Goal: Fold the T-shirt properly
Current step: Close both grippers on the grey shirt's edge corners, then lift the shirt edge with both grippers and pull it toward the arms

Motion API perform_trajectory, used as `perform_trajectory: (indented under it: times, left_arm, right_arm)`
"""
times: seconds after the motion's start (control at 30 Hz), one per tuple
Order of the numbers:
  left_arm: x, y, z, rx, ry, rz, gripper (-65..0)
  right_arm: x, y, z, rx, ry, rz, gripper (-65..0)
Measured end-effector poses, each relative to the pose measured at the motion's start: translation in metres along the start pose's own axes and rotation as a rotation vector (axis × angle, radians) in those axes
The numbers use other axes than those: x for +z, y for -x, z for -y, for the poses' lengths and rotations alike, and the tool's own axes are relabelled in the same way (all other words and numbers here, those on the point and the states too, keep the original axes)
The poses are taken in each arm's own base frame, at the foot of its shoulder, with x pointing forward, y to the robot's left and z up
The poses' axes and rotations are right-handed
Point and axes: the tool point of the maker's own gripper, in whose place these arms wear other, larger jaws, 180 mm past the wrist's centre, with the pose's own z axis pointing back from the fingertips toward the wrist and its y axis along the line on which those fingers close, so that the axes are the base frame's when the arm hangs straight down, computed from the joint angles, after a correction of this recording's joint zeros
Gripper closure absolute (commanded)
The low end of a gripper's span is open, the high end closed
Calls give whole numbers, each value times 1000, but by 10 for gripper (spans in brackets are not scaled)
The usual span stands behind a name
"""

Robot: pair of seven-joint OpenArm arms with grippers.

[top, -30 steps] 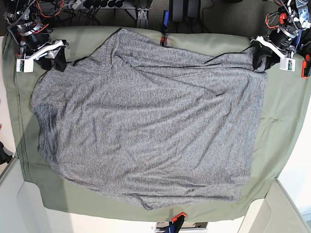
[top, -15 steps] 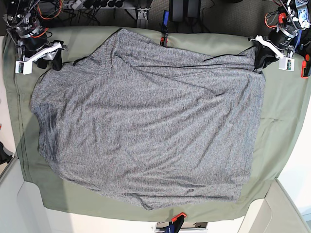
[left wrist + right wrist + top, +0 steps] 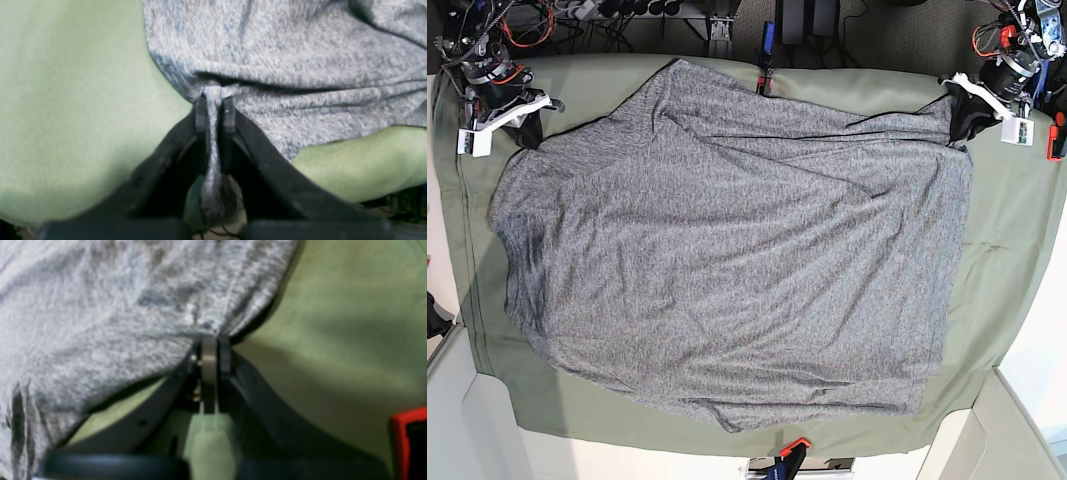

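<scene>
Across the olive-green table cloth (image 3: 1007, 230) the T-shirt (image 3: 727, 250) lies spread almost flat, no fold yet made. At its far corners, the right gripper (image 3: 530, 130) and then the left gripper (image 3: 960, 122) each pinch its edge, so every fold seemingly remains to be made.

My matt black plastic left gripper (image 3: 215, 111) bites the soft, flecked heather-grey knit T-shirt (image 3: 727, 250); the smooth, matt olive-green table cloth (image 3: 1007, 230) shows at three o'clock.

No text, label, brand or number can be read anywhere in these views. Both wrist views are blurred.
</scene>
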Motion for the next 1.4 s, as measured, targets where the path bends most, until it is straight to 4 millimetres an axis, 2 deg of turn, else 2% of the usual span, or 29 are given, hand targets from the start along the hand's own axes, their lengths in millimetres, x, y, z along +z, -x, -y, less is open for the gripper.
perform_trajectory:
  times: [0.2,0.33,0.47,0.63,0.8,0.97,1.13,1.3,1.4]
  left_arm:
    - [25,-31,-28,77,-71,101,0]
    - [35,-51,-27,123,-52,143,0]
    - [36,-69,-20,100,-32,186,0]
    - [30,-94,-21,69,-23,233,0]
    - [26,-120,-23,25,-15,275,0]
    - [7,-131,-16,-84,-6,232,0]
    - [-23,-147,1,-202,33,221,0]
    - [-56,-144,-5,-228,44,174,0]
    - [-74,-151,-9,-205,55,169,0]
  right_arm:
    - [6,-11,-7,29,-18,17,0]
    - [10,-31,-7,9,-35,80,0]
    - [5,-57,-6,13,-34,140,0]
    - [-2,-89,-7,52,-31,196,0]
    - [-12,-104,-2,43,-32,211,0]
    - [-29,-103,4,-3,-33,190,0]
    - [-41,-110,6,-33,-37,190,0]
    - [-45,-123,4,-35,-43,212,0]
    - [-49,-134,5,-22,-35,222,0]
